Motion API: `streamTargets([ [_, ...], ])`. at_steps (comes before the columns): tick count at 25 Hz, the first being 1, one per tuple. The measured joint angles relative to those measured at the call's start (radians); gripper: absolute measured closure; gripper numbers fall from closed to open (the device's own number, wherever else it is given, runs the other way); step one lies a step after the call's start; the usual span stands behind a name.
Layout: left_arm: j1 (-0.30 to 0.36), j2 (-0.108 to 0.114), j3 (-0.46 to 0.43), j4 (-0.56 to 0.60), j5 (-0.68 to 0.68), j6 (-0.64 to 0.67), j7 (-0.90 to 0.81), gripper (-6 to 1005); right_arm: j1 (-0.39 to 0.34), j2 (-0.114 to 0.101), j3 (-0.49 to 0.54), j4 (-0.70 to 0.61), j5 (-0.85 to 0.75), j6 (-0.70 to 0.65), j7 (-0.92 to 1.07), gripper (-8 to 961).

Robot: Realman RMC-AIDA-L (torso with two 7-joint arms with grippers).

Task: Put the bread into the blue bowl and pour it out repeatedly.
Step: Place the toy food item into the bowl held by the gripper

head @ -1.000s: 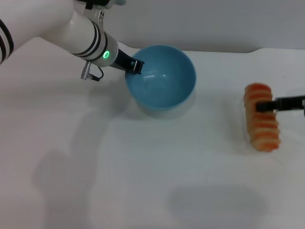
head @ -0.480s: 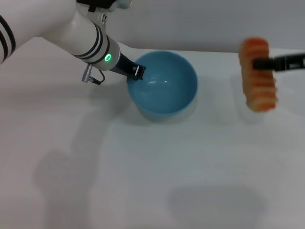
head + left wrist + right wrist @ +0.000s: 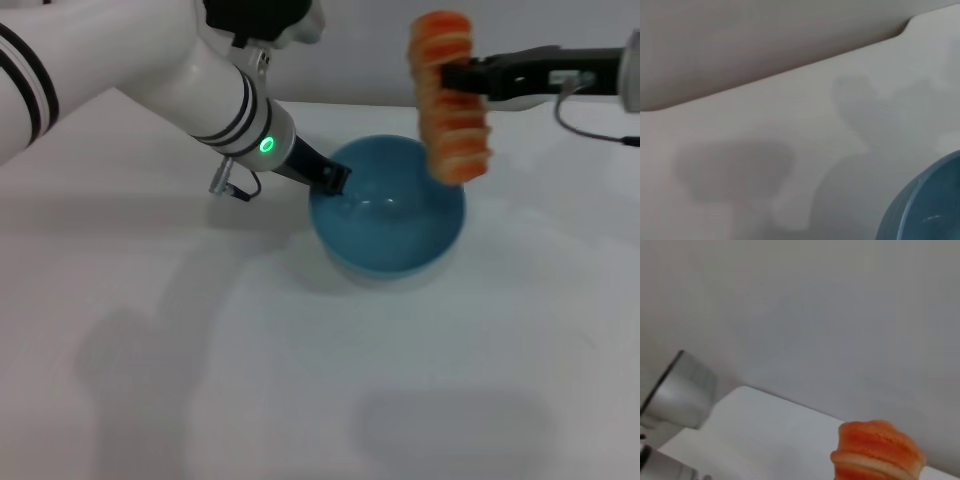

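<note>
The right hand point(image 3: 455, 76) comes in from the right, clamped across the bread point(image 3: 452, 97) near its far end, and the loaf is held roughly level in the air, its near end over the far right rim of the blue bowl point(image 3: 388, 215). The left hand point(image 3: 332, 177) is clamped on the bowl's left rim, holding it on the white table point(image 3: 200, 380). The left wrist view catches only a slice of the bowl's wall point(image 3: 925, 205); the right wrist view shows just the bread's far end point(image 3: 875, 450), the rest cut off.
</note>
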Motion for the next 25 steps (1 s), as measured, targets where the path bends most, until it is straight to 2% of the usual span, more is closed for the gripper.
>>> streamTargets([
  [7, 0.004, 0.000, 0.036, 0.002, -0.038, -0.022, 0.000, 1000, 0.014, 0.001, -0.043, 0.075, 0.062, 0.004, -0.020, 750],
  [14, 0.009, 0.003, 0.033, 0.001, -0.040, -0.039, 0.003, 1001, 0.023, 0.000, -0.094, 0.141, 0.084, 0.025, -0.040, 760],
  [22, 0.022, 0.002, 0.029, 0.004, -0.048, -0.041, 0.016, 1000, 0.041, 0.002, -0.106, 0.228, 0.115, 0.095, -0.090, 769],
  [25, 0.027, 0.003, 0.027, 0.006, -0.049, -0.042, 0.017, 1000, 0.041, 0.002, -0.106, 0.252, 0.182, 0.102, -0.146, 735],
])
